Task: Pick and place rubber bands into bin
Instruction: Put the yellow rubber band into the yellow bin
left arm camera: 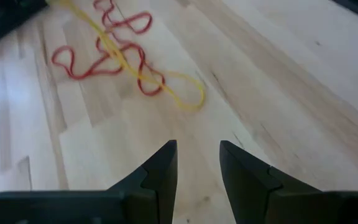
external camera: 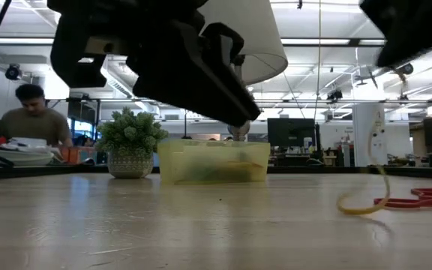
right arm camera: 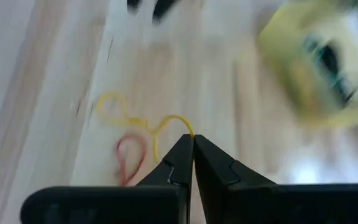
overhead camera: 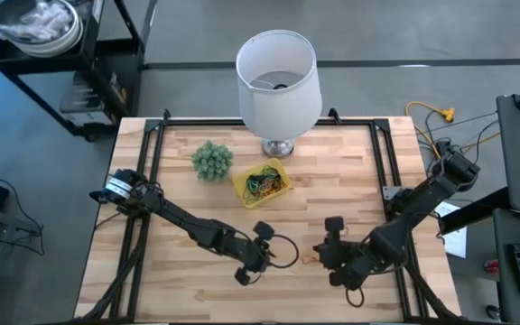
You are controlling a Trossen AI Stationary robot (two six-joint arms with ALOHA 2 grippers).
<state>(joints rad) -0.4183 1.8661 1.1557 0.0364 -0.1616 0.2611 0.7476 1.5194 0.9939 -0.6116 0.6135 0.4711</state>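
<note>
Because the right claw has its two fingers pressed together on a yellow rubber band, pinching it at one end, the coming move turns on where the bin lies from it: toward eleven o'clock in the overhead view, well apart across bare wood. The pinched band trails away from the tips as a thin, limp squiggle (one loop flat on the bench), with a red rubber band just beside it. Both are slack elastic and will dangle when lifted. The left claw hovers nearby, at nine o'clock from the right one, fingers parted and holding nothing. The bin is a shallow yellow tray with translucent walls, already holding a tangle of coloured bands, near the lamp's base.
</note>
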